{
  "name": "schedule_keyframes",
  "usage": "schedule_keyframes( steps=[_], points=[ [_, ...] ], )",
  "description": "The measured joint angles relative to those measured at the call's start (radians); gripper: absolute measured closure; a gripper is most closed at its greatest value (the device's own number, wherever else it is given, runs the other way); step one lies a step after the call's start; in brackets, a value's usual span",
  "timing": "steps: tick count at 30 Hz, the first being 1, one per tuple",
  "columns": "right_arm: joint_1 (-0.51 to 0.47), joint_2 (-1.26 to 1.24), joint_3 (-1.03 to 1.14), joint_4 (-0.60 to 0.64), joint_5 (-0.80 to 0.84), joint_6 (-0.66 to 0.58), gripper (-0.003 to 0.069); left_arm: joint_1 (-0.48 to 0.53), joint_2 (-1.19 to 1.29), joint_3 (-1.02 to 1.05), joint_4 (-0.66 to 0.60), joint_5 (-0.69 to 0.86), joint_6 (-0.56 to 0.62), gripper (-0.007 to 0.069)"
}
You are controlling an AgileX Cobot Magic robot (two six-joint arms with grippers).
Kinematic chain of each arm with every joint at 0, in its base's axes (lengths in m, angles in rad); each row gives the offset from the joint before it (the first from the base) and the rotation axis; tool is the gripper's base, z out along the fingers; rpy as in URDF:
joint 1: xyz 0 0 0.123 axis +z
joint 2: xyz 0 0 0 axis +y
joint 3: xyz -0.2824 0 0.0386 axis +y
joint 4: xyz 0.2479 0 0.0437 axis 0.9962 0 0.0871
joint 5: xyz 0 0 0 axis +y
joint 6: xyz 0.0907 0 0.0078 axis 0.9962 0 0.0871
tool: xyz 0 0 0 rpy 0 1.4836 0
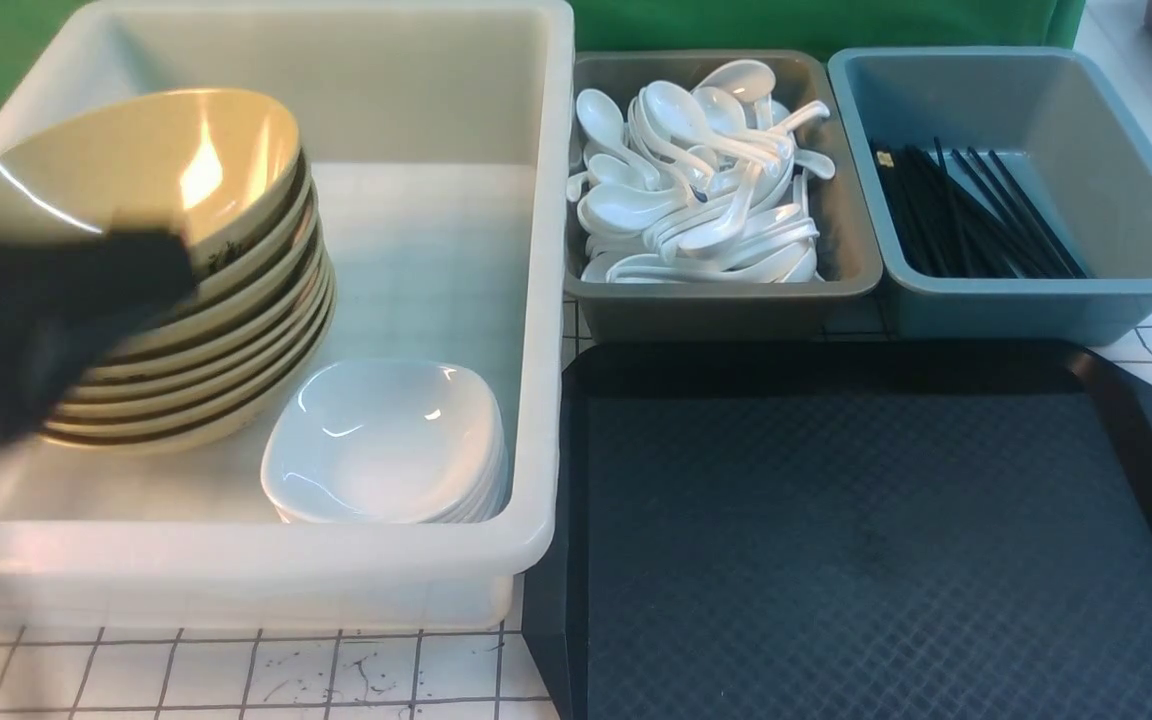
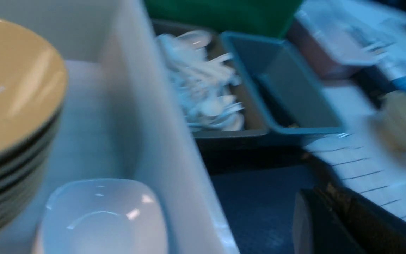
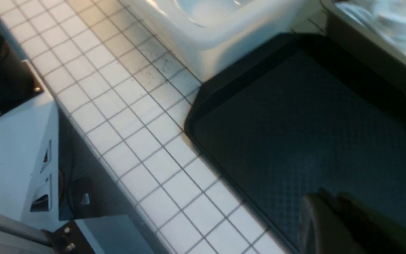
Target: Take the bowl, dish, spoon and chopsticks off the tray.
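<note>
White tiled counter holds the black tray (image 1: pixel 876 540), now bare. The top bowl (image 1: pixel 136 170) sits tilted on its stack in the white tub (image 1: pixel 536 300), the dish (image 1: pixel 381 440) beside it. Both grippers are closed, holding nothing. The tilted bowl could slide if the left arm (image 1: pixel 26 330) brushes it.

A big white tub (image 1: pixel 536 300) sits beside a grey bin (image 1: pixel 841 270) and a blue bin (image 1: pixel 1126 250) (all on white tiles (image 1: pixel 236 670)).
</note>
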State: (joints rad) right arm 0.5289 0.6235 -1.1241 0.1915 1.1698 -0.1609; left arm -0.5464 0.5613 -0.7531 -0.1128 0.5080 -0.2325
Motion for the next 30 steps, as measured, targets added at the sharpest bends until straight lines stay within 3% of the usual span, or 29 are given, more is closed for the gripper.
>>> schedule_keyframes(
  steps=[6, 12, 17, 30],
  points=[
    [0.000, -0.117, 0.129, -0.038, -0.002, 0.122, 0.0612, 0.000, -0.259, 0.369, -0.177, -0.246, 0.093, 0.0626],
    [0.000, -0.178, 0.158, -0.039, -0.010, 0.140, 0.0605, 0.000, -0.368, 0.501, -0.213, -0.351, 0.126, 0.0626],
    [0.000, -0.179, 0.158, -0.040, -0.016, 0.136, 0.0602, 0.000, -0.378, 0.524, -0.217, -0.334, 0.133, 0.0626],
    [0.000, -0.179, 0.158, -0.039, -0.001, 0.135, 0.0591, 0.000, -0.380, 0.525, -0.220, -0.096, 0.133, 0.0626]
  ],
)
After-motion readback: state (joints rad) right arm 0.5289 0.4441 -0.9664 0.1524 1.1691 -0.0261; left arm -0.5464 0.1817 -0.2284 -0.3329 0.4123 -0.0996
